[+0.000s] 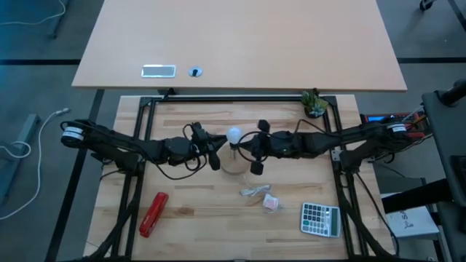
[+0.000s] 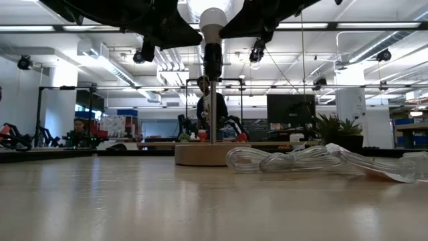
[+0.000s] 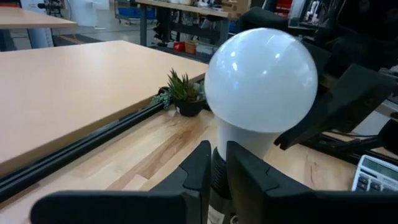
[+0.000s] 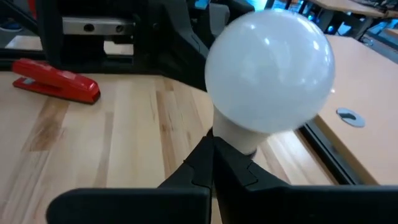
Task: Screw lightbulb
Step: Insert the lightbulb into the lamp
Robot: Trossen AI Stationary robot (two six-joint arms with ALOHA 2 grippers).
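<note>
The white round lightbulb sits upright in a dark socket. The socket stands on a thin stem rising from the round wooden disc at the table's middle. My left gripper comes in from the table's left and is nearly shut by the socket just under the bulb. My right gripper comes in from the table's right. It is shut, and its tips are at the white neck below the globe. My left gripper holds nothing; the dark socket is beyond its two fingertips, just under the bulb's white neck. The fingers come nearly level from the table's left. Socket and bulb stand upright on the stem, well above the disc. My right gripper's shut fingertips stand right at the bulb's neck, coming from the table's right and slanting slightly down. I cannot tell whether they touch it.
A bundled clear cord and a small pinkish packet lie just in front of the disc. A red stapler is at the near left and a calculator at the near right. A small plant stands at the far right.
</note>
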